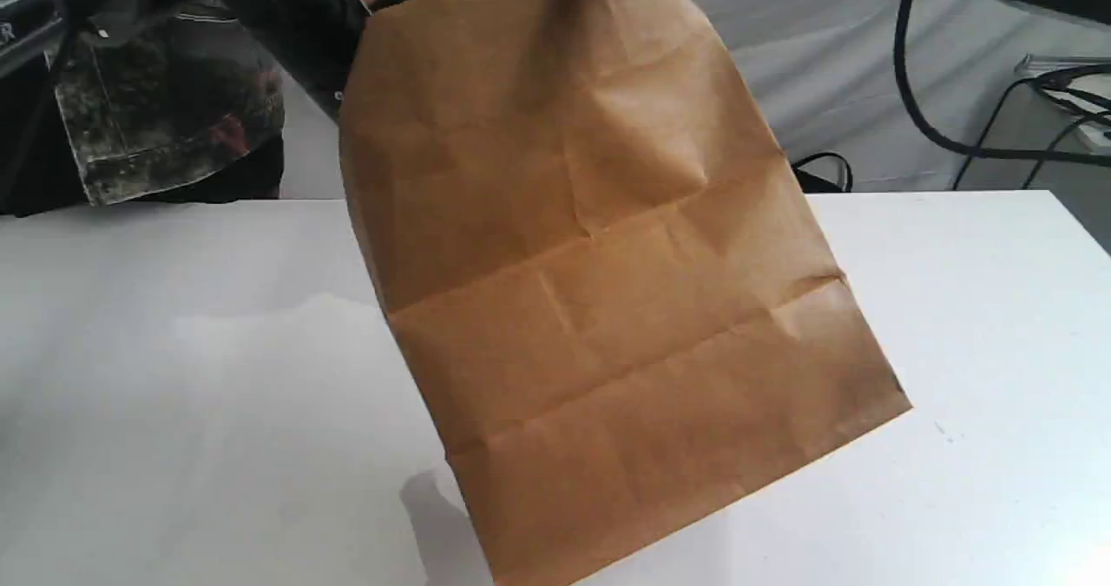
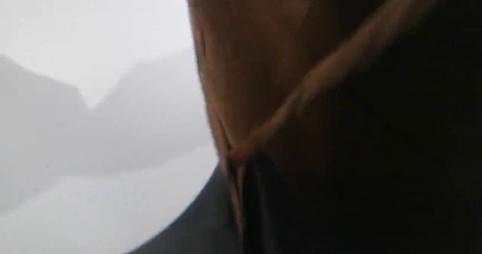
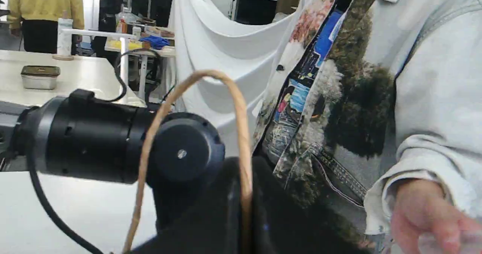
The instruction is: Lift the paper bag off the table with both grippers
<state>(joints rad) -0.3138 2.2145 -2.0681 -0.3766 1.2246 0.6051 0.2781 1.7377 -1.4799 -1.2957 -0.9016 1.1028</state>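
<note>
The brown paper bag (image 1: 608, 291) hangs tilted over the middle of the white table (image 1: 174, 412). Its top leans toward the far left, and its bottom edge slants from the lower middle of the exterior view up to a sharp corner on the right. Bare tabletop lies open on both sides of it, wider on the left. The far table edge runs behind it, with a person's patched jacket (image 1: 165, 91) just beyond on the left and black cables (image 1: 920, 108) beyond on the right. The bag's mouth is cut off at the top of that view and its lowest corner at the bottom, so whether it touches the table cannot be told. In the right wrist view a twine handle (image 3: 229, 84) arches up from the right gripper (image 3: 243, 209), one strand running down into the narrow slit between the dark fingers, which appear pressed together on it. Beside it are a black arm joint (image 3: 113, 141) and the person's hand (image 3: 425, 216), which is blurred at the frame edge. The left wrist view is badly blurred. The left gripper (image 2: 244, 186) is a dark mass against the paper, with a handle strand (image 2: 339, 66) meeting it, and its grip cannot be made out.
</note>
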